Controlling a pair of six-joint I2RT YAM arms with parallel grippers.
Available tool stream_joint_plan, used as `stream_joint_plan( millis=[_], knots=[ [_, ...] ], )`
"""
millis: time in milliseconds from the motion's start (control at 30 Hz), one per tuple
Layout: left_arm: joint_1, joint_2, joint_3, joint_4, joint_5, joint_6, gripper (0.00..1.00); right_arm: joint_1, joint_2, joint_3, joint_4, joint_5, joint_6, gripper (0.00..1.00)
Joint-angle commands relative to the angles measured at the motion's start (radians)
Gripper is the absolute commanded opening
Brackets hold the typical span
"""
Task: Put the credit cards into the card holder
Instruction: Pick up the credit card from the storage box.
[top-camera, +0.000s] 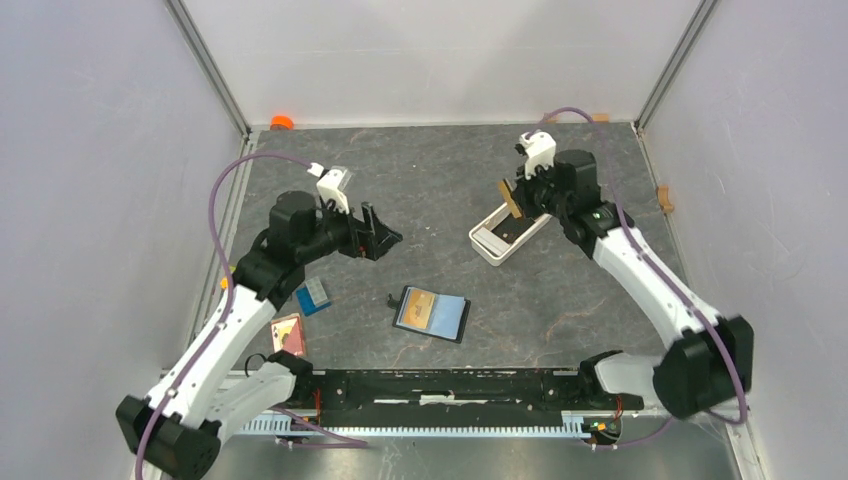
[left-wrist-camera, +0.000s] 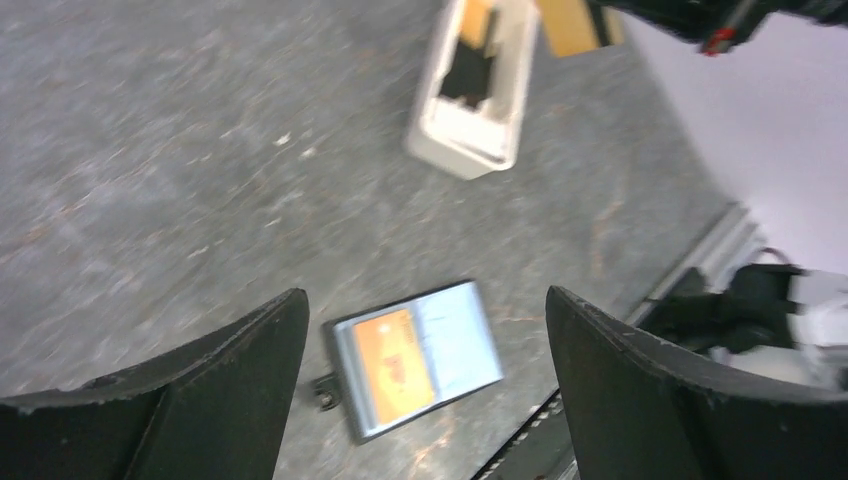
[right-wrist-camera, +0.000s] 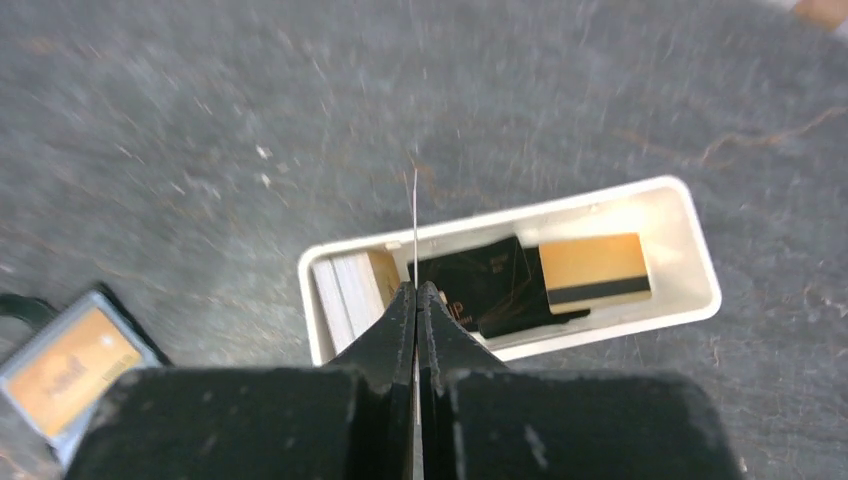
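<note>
Right jaws: my right gripper (right-wrist-camera: 416, 300) is pressed together on a thin tan card (top-camera: 513, 198), which I pinch upright and edge-on just above the white tray.
Left jaws: my left gripper (left-wrist-camera: 425, 300) is spread wide and holds nothing; it hangs over the table with the card holder below it.
White tray (top-camera: 488, 248): long, lying slantwise at the far right. In it are a black card (right-wrist-camera: 490, 285), a tan-orange card (right-wrist-camera: 595, 272) with a dark stripe overlapping the black one, and a pale stack (right-wrist-camera: 345, 290) at one end that I cannot identify.
Card holder (top-camera: 433, 312): black, open and flat at mid-table, well apart from the tray. An orange card (left-wrist-camera: 392, 365) and an empty light-blue pocket (left-wrist-camera: 460, 340) show side by side in it; whether the card is pocketed or only lying on top, I cannot tell.
Surface: dark grey mottled table (top-camera: 430, 180), with pale walls on three sides.
Loose things: a pink rectangle (top-camera: 287, 333) and a blue ridged block (top-camera: 313, 297) lie near each other by my left arm, not touching.
Count: four cards (one pinched, two in the tray, one at the holder); one tray, one holder, one pink rectangle, one blue block.
</note>
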Motion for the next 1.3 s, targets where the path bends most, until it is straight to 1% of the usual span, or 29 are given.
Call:
stream_joint_plan(
  millis=[0,100,167,200,267,367,433,500,633,867,933,1033,1167,1233,1267],
  knots=[
    [0.001,-0.087,-0.086,0.347,0.244,-0.196,0.93,0.003,-0.182,-0.079,0.234,-0.099,0.18,0.0],
    [-0.016,-0.09,-0.161,0.627,0.384,-0.347,0.93,0.011,-0.254,-0.165,0.393,-0.266,0.337,0.0],
    [-0.035,-0.084,-0.194,0.76,0.443,-0.393,0.93,0.027,-0.279,-0.214,0.521,-0.385,0.444,0.0],
    [-0.048,-0.084,-0.205,0.794,0.448,-0.399,0.94,0.044,-0.294,-0.246,0.58,-0.416,0.506,0.0],
    [-0.071,-0.081,-0.22,0.821,0.446,-0.401,0.95,0.079,-0.317,-0.293,0.709,-0.472,0.596,0.0],
    [-0.121,-0.055,-0.23,0.856,0.439,-0.408,0.94,0.156,-0.309,-0.304,0.799,-0.525,0.67,0.0],
    [-0.15,-0.032,-0.223,0.86,0.44,-0.4,0.88,0.202,-0.285,-0.299,0.864,-0.567,0.716,0.0],
    [-0.155,-0.017,-0.22,0.84,0.431,-0.395,0.83,0.232,-0.275,-0.304,0.912,-0.582,0.757,0.0],
    [-0.156,-0.041,-0.248,0.826,0.379,-0.384,0.81,0.255,-0.279,-0.301,0.933,-0.59,0.78,0.0],
    [-0.158,-0.039,-0.244,0.82,0.382,-0.397,0.78,0.262,-0.278,-0.299,0.929,-0.596,0.791,0.0],
    [-0.16,-0.038,-0.244,0.831,0.389,-0.406,0.69,0.263,-0.274,-0.301,0.931,-0.597,0.793,0.0],
    [-0.17,-0.033,-0.249,0.873,0.402,-0.436,0.53,0.264,-0.269,-0.307,0.931,-0.595,0.795,0.0],
    [-0.178,-0.026,-0.273,0.966,0.406,-0.495,0.41,0.263,-0.26,-0.315,0.928,-0.585,0.792,0.0],
    [-0.179,-0.022,-0.291,1.022,0.393,-0.533,0.28,0.263,-0.253,-0.32,0.923,-0.583,0.794,0.0],
    [-0.178,-0.019,-0.301,1.048,0.387,-0.553,0.24,0.263,-0.25,-0.323,0.921,-0.583,0.792,0.0]
  ],
)
